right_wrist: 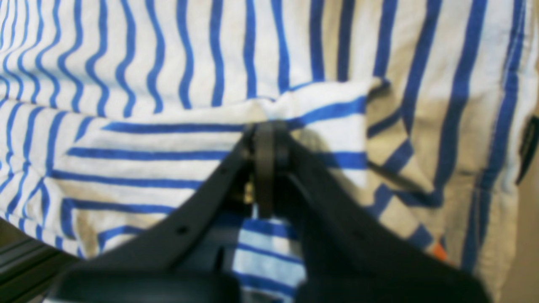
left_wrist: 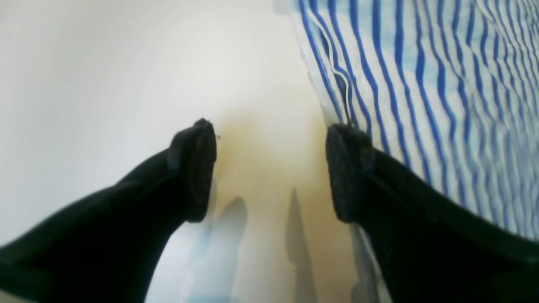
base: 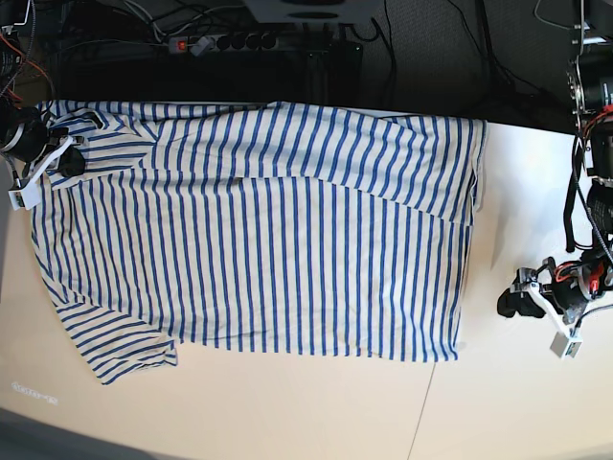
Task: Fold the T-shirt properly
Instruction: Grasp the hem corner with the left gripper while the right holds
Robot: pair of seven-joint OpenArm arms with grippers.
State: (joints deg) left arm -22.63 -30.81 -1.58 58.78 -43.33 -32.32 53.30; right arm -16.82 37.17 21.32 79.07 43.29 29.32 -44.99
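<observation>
The T-shirt (base: 268,240), white with thin blue stripes, lies across the table with its far side folded over toward the front, sleeves at the left and hem at the right. My right gripper (base: 69,158) is at the far-left sleeve. In the right wrist view it (right_wrist: 267,130) is shut on a folded edge of the T-shirt (right_wrist: 168,63). My left gripper (base: 510,305) sits low over bare table, just right of the hem. In the left wrist view it (left_wrist: 271,168) is open and empty, with the T-shirt's edge (left_wrist: 421,84) beside its right fingertip (left_wrist: 347,168).
The pale table (base: 287,402) has bare room along the front and at the right. A seam (base: 426,402) runs across it at the front right. A power strip and cables (base: 220,43) lie behind the far edge. Arm hardware (base: 594,115) stands at the right.
</observation>
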